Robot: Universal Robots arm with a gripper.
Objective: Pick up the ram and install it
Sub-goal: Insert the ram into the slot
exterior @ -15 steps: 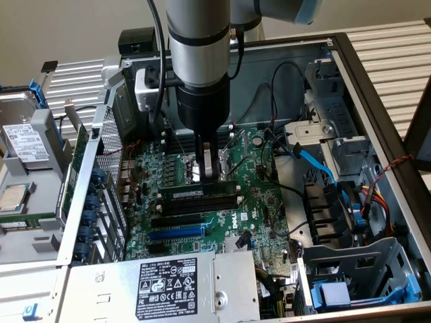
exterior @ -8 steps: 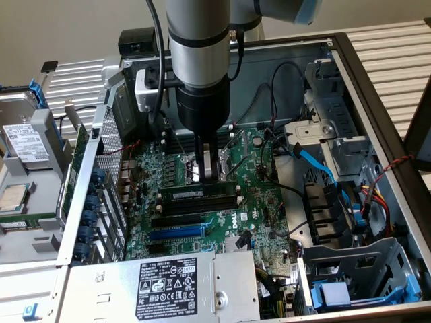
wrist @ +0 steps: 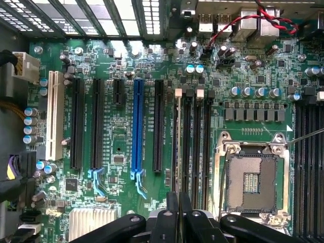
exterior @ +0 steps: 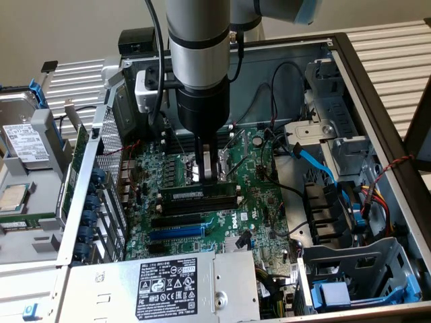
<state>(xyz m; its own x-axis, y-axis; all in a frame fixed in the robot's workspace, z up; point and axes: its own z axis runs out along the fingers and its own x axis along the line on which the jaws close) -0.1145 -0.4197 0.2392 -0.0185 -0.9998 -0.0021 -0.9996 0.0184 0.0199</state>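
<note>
Read as a clock face centred on the claw in the exterior view, the nearest thing is the grey power supply box [exterior: 168,286] with its black label, at about 7 o'clock along the front edge of the open computer case [exterior: 377,101]. Just beyond it on the green motherboard [exterior: 249,232] lies the long blue slot [exterior: 176,232], with black slots on either side.

Next comes the ram [exterior: 199,194], at 6 o'clock right under the claw. It stands on its long edge along a memory slot, with its white label strip facing the camera. The claw [exterior: 207,176] is clenched, its two metal fingers [exterior: 202,165] pressed close together on the middle of the ram's upper edge. In the wrist view the stick shows edge-on, running straight out from between the fingertips along the memory slot nearest the blue slot.

The arm [exterior: 199,67] rises straight up from the claw toward 12 o'clock. At 3 o'clock a light blue cable [exterior: 316,161] curves across the drive bays. Well apart at 9 o'clock, outside the case, lies a hard drive [exterior: 27,141].
</note>
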